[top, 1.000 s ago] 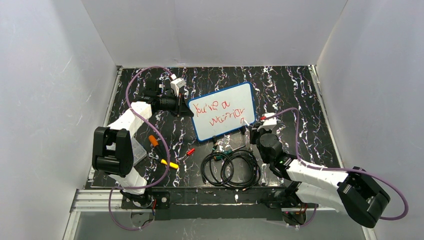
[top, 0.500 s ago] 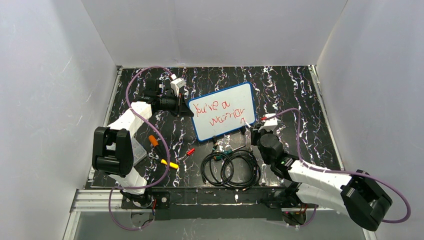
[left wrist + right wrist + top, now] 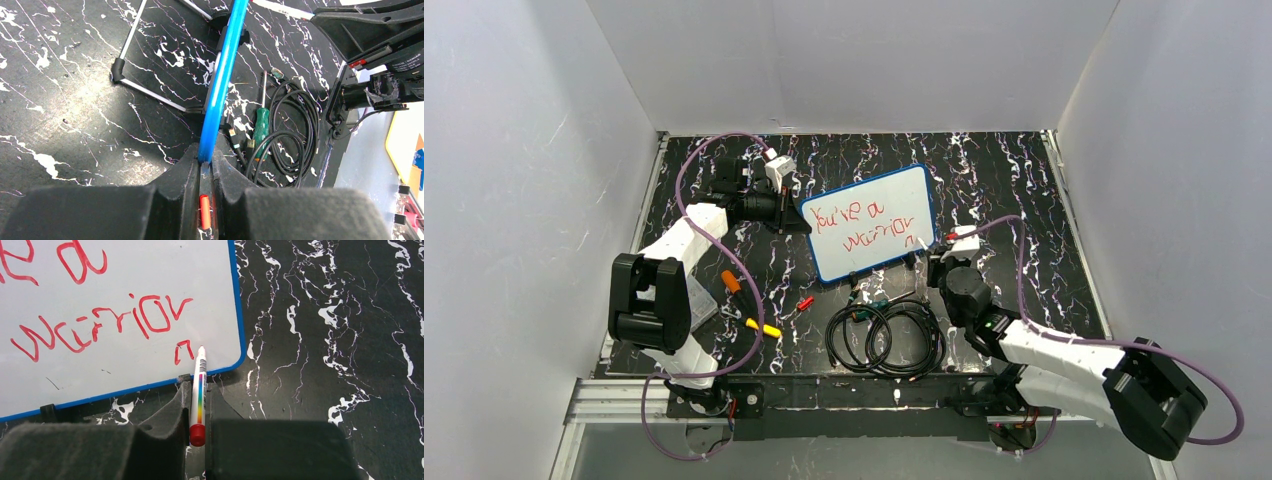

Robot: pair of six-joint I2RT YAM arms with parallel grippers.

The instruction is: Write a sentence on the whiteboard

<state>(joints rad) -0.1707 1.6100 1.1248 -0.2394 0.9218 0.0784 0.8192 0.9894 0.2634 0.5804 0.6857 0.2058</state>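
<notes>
Pinches a marker [image 3: 201, 365] in the right gripper [image 3: 199, 388], jaws narrow on the barrel, tip at the whiteboard [image 3: 125, 360] just beside a small red mark [image 3: 183, 351] near the lower right corner. Clamps the left gripper [image 3: 205, 167] tight on the board's blue frame, bracing it mid-table between the arms. Carries the sentence [image 3: 862, 226] in two red lines, seemingly complete. Calls for light, even pressure, since pushing hard would likely shove the board against the left grip. Lift straight off afterwards to avoid streaking the lettering.
</notes>
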